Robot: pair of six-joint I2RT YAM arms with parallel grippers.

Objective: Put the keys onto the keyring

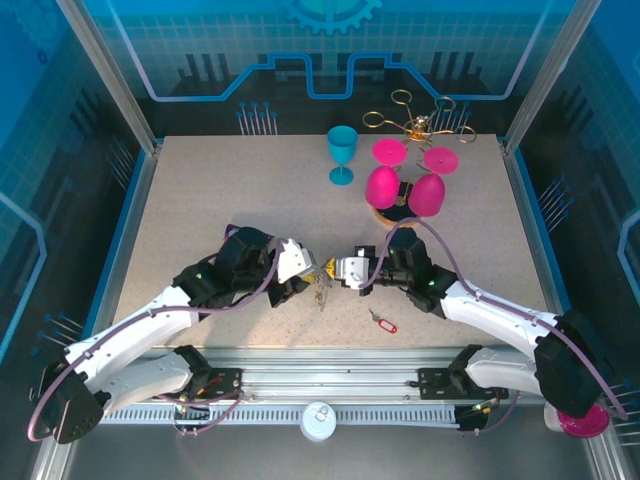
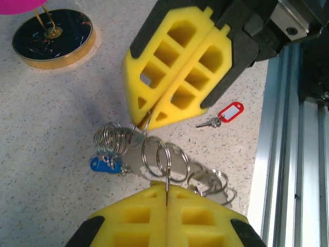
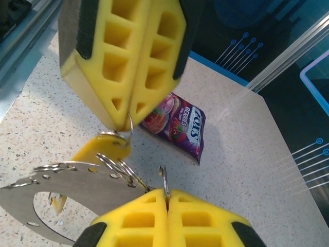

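Note:
The keyring [image 3: 67, 186] is a flat silver metal loop with holes around its rim that carry several split rings [image 2: 163, 160]. It hangs well above the table between both grippers. My left gripper [image 2: 167, 191] is shut on one split ring. My right gripper [image 3: 165, 194] is shut on another ring, tip to tip with the left gripper [image 1: 312, 270]. A blue-headed key [image 2: 105, 164] and a yellow-headed key [image 3: 100, 149] hang at the keyring. The red-headed key [image 2: 230, 111] lies loose on the table, near the front rail [image 1: 383, 322].
A teal goblet [image 1: 342, 155] stands at the back, beside pink goblets that hang upside down on a gold wire rack [image 1: 415, 122]. A black round base with a gold rim [image 2: 51, 36] is close by. A purple sweets packet [image 3: 177, 123] lies on the table. The metal rail [image 2: 288, 154] runs along the front edge.

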